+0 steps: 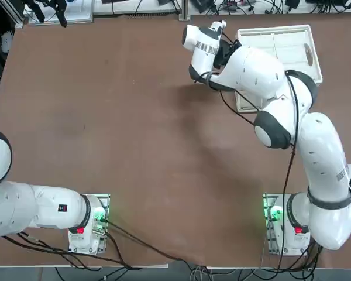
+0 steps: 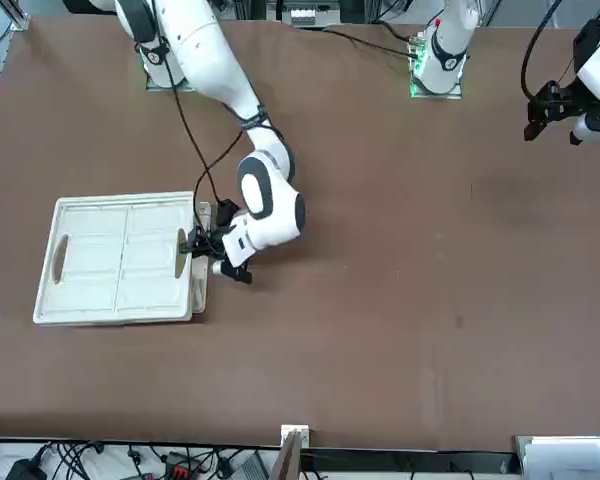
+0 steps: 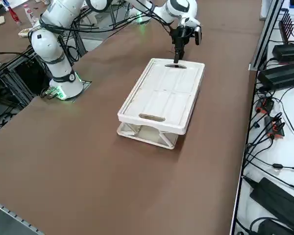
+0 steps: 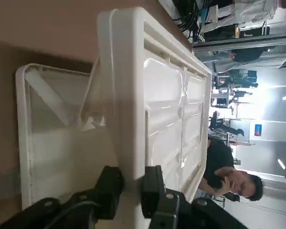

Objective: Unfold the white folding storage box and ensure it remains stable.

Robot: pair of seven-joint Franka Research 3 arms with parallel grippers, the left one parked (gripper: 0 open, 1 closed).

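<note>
One white folding storage box point(image 3: 161, 100), short-side rim pinched in right gripper point(image 4: 132, 183), partly lifted.

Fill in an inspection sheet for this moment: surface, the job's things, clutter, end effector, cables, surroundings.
Surface: brown table, bare around the work.
Job's things: white folding storage box near the table's far right corner, partly raised; top frame lifted off its base at the gripped end, walls not upright.
Clutter: nothing seen on the table.
End effector: right end effector shut on the box's rim at one short end, one finger on each side.
Cables: black cable runs along the right arm; more leads trail from the arm bases at the table's near edge.
Surroundings: cables and black power units on a side bench; a person sits beyond the table.
</note>
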